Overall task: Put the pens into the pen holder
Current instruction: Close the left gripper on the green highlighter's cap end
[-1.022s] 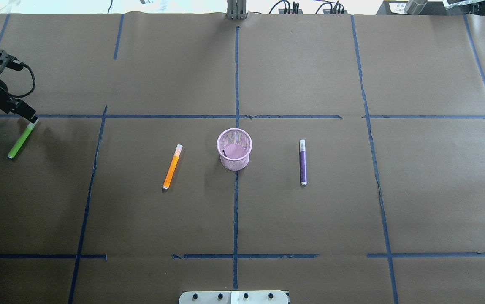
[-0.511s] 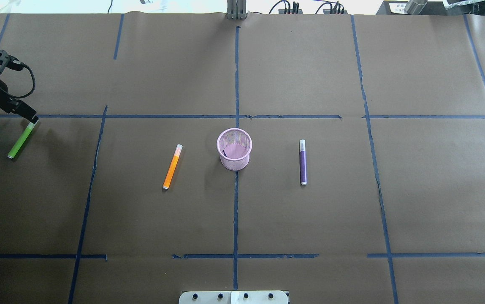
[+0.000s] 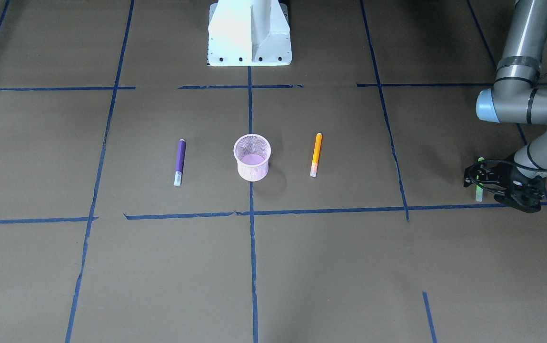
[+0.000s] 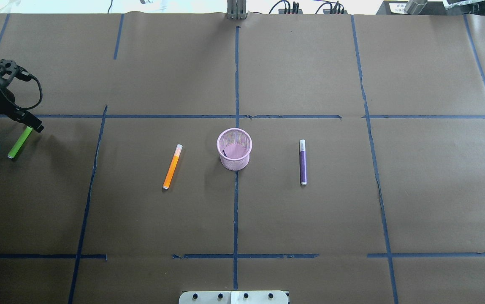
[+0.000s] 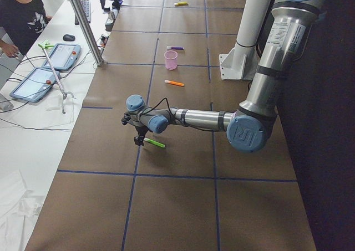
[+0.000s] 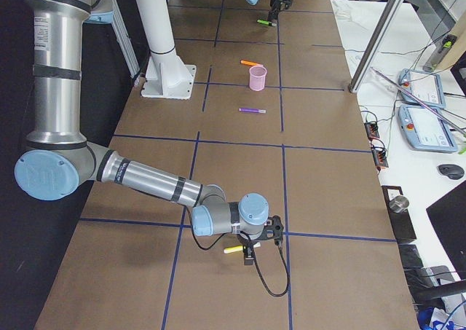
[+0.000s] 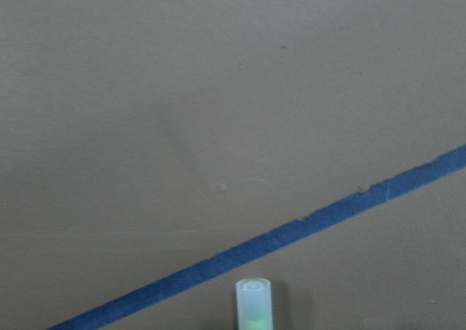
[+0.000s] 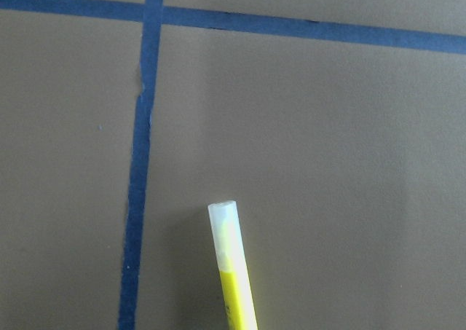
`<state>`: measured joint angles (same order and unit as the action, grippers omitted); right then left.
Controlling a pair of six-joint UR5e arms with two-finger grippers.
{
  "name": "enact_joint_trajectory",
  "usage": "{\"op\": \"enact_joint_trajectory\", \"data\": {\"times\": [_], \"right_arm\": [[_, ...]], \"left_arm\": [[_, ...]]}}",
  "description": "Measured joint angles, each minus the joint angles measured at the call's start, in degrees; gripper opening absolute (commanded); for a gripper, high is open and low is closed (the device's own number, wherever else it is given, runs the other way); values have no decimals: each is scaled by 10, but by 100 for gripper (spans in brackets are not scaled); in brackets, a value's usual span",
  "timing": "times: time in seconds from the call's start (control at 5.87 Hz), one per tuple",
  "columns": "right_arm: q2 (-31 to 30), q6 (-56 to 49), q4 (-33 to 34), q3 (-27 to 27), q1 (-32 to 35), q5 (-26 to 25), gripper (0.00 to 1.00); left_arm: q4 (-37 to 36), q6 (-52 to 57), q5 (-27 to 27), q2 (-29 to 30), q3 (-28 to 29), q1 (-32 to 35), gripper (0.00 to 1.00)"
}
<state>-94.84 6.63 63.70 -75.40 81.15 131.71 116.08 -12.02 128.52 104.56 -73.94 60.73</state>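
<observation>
Grips cannot be told; overhead shows left claw [image 4: 36,126] at green pen [image 4: 17,147], side view alone right claw [image 6: 250,256].

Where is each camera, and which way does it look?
Front: across the table, facing the robot, looking down; base and left arm show.
Overhead: behind the robot, looking forward and down; left arm at left.
Left side: table's left end; left arm big and near.
Right side: table's right end; right arm big and near.
Left wrist: looks down at the green pen; no fingers show.
Right wrist: looks down at the yellow pen; no fingers.
Shared: front and overhead both show the cup and orange pen, sides swapped.
</observation>
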Motion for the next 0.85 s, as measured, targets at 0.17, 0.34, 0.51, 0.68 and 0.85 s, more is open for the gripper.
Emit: {"op": "enact_joint_trajectory", "data": {"times": [0.17,0.34,0.51,0.68,0.85], "right_arm": [[0,0,0,0,-1,0,100],[0,0,0,1,-1,0,100],[0,0,0,1,-1,0,100],[0,0,0,1,-1,0,100],[0,0,0,1,-2,0,100]], "left_arm": [[0,9,-2,-6,-1,-3,100],[0,15,-3,-10,-1,-5,97],[-1,17,-2,-11,-1,-6,97],[-1,18,1,-11,-1,-6,97],[-1,18,3,-11,-3,-6,97]]}}
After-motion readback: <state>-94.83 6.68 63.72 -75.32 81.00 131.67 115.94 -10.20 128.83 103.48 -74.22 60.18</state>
